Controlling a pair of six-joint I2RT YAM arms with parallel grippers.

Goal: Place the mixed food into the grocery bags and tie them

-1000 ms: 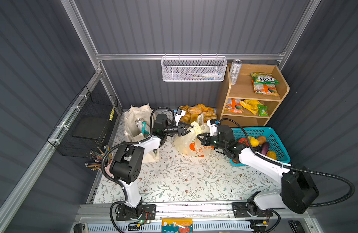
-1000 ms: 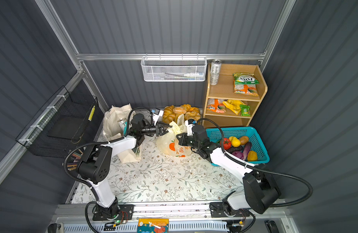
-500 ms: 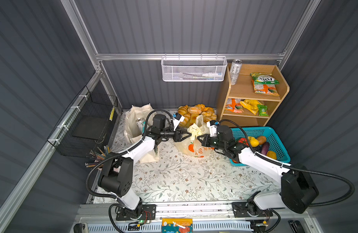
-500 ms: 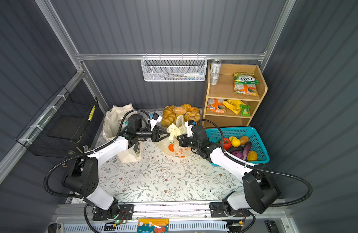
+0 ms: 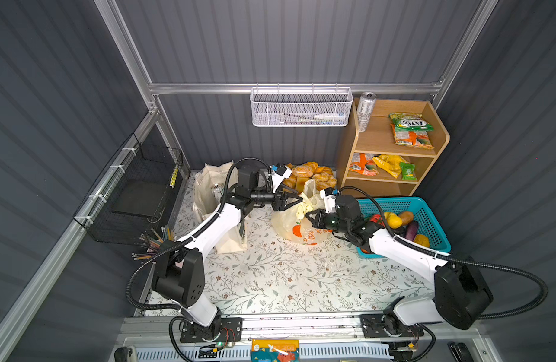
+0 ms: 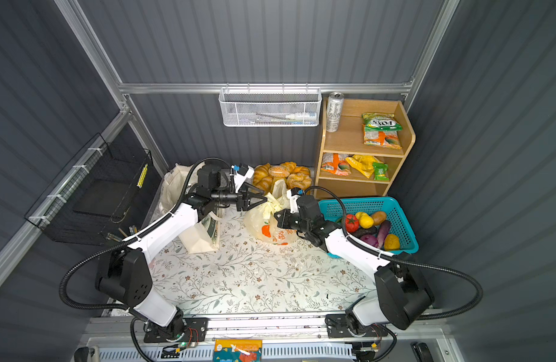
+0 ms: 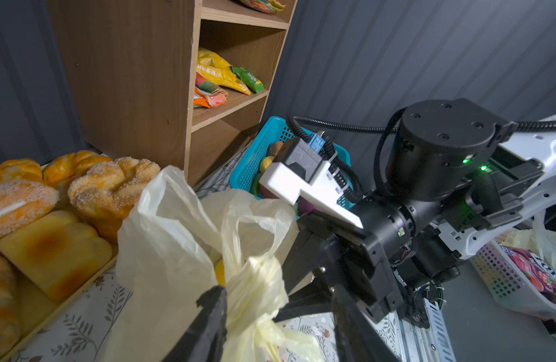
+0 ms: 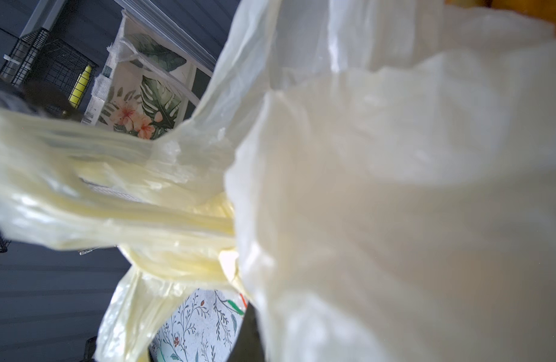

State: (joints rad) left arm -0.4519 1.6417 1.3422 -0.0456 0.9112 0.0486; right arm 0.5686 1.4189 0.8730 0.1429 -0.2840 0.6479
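Observation:
The pale-yellow plastic bag (image 5: 289,224) (image 6: 264,225) with orange prints sits on the floral mat between both arms. My left gripper (image 5: 297,200) (image 7: 280,316) is open, and the bag's twisted handle (image 7: 254,288) lies loosely between its fingers. My right gripper (image 5: 307,216) (image 6: 275,216) is shut on the other handle, and plastic (image 8: 396,188) fills its wrist view. The cream canvas tote (image 5: 207,188) stands to the left with a can (image 5: 217,189) inside. Toy fruits and vegetables (image 5: 392,219) lie in the teal basket (image 5: 427,213). A tall white can (image 5: 365,111) stands on the shelf.
A wooden shelf unit (image 5: 383,138) with snack packets stands at the back right. Toy breads (image 5: 311,175) sit on a tray behind the bag. A white mesh basket (image 5: 301,108) hangs on the back wall, a black wire basket (image 5: 138,194) on the left wall above pencils (image 5: 154,241).
My left gripper's jaws have widened, and the bag's handle now lies loose between them. The left arm's elbow has swung out to the left. The right gripper has stayed shut on the bag.

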